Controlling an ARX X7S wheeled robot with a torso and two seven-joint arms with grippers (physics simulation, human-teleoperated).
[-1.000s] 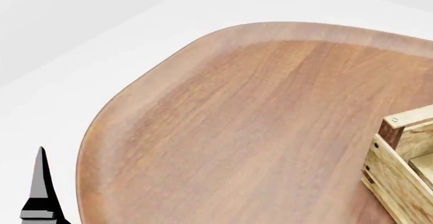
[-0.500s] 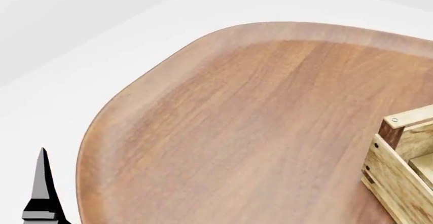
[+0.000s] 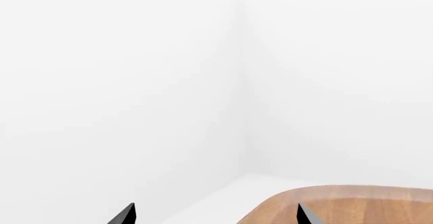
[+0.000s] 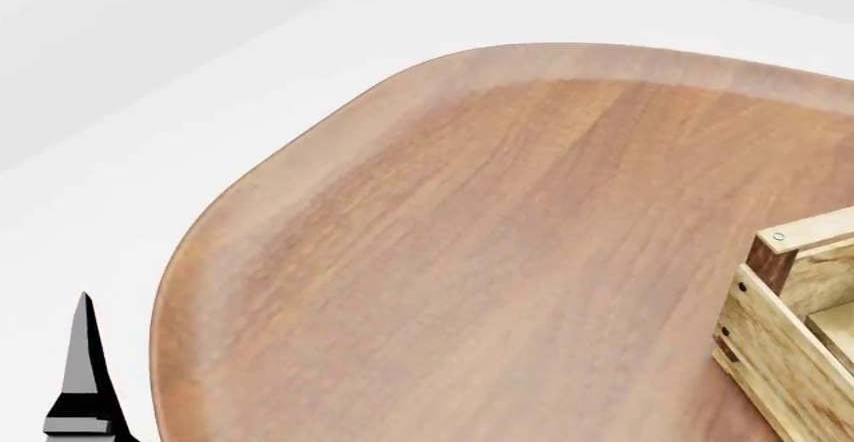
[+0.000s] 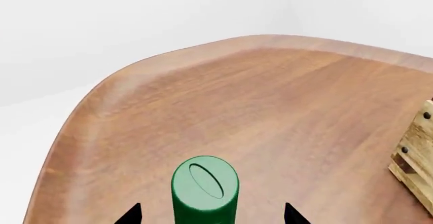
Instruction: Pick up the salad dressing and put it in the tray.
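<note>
Nothing on the big rounded reddish-brown wooden worktop has shifted across the last second; only the left end effector has sunk a touch lower at the head view's near-left corner.

That worktop fills most of the head view, and the large rectangular light-wood tray with its dark brown corner post sits at its right edge, only 1 corner showing. From the right end effector, the tray lies off to the right and somewhat ahead, with bare wood between.

The salad dressing, a bottle with a round green flip cap, stands upright directly between the right end effector's 2 black fingertips. Its long axis runs vertically, toward that wrist camera. The tips are spread with a gap visible on each side of the cap, so this end effector is open and grips nothing yet.

The left end effector is likewise spread and empty, aimed off the worktop's edge toward the white wall, so the right arm is plainly nearer. My judgement: closing on the bottle comes next.
</note>
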